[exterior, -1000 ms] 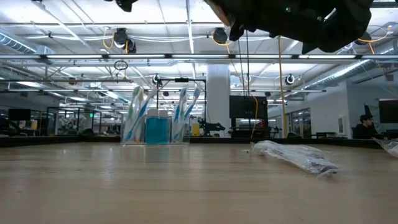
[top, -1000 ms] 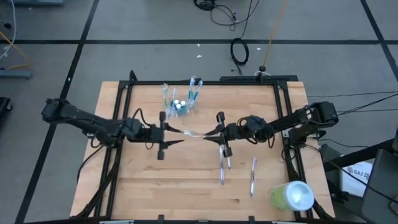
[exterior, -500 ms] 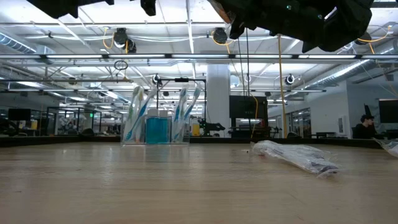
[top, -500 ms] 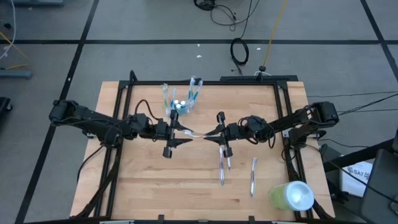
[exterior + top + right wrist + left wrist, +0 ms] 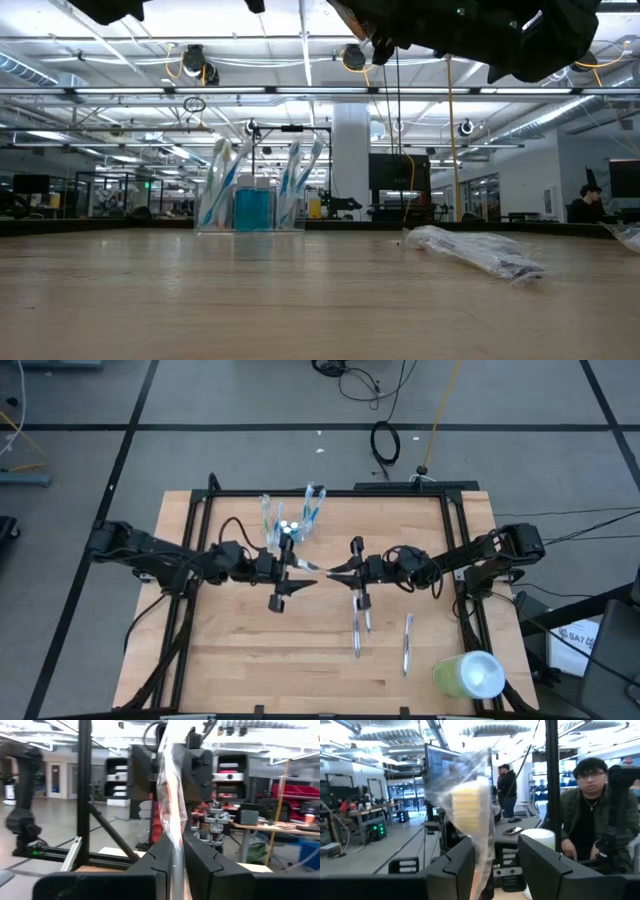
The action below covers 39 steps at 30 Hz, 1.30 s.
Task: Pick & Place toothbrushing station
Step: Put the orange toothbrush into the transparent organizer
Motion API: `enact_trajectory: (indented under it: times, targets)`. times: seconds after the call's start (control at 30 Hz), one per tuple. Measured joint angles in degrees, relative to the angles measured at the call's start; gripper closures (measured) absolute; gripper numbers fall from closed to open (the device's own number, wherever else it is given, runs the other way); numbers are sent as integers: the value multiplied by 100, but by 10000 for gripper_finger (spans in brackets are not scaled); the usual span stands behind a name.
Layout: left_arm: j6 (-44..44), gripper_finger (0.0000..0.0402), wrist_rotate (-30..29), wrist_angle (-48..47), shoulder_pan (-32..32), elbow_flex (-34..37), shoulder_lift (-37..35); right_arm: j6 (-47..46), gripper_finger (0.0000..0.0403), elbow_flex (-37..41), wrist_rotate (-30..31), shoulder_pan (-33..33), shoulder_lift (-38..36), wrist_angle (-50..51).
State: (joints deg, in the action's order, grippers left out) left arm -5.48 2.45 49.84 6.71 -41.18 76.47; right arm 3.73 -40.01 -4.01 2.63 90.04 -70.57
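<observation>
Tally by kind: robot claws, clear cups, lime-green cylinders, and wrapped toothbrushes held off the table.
Claws: 2 (left claw, right claw)
Clear cup: 1
Lime-green cylinder: 1
Wrapped toothbrush held by the right claw: 1
Total: 5

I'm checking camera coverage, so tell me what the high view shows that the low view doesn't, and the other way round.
Only the high view: both pincers, left pincer and right pincer, meeting over the table, the right one holding a wrapped brush, plus the green cylinder.

Only the low view: the room behind, with ceiling lights and a person at far right.

Both: the clear cup holding brushes near the table's far edge, and wrapped brushes lying flat.
</observation>
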Motion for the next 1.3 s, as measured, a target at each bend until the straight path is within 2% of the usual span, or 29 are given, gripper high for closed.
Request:
enact_trajectory:
  times: [0.27,0.73,0.8,1.03,1.2,1.3]
  targets:
    - [-20,258,-343,36,-1,-148,268,129,376,0,100,0,0,68]
    - [-229,389,-495,20,-4,-148,268,181,376,0,100,0,0,74]
    - [-207,390,-561,19,1,-148,268,177,374,0,101,0,0,77]
    - [68,356,-700,-145,1,-148,268,148,350,0,106,7,0,130]
    - [29,385,-749,-646,1,-148,138,-134,312,0,125,4,0,409]
    - [137,390,-1036,-1239,1,-148,-127,-153,288,0,295,-3,0,419]
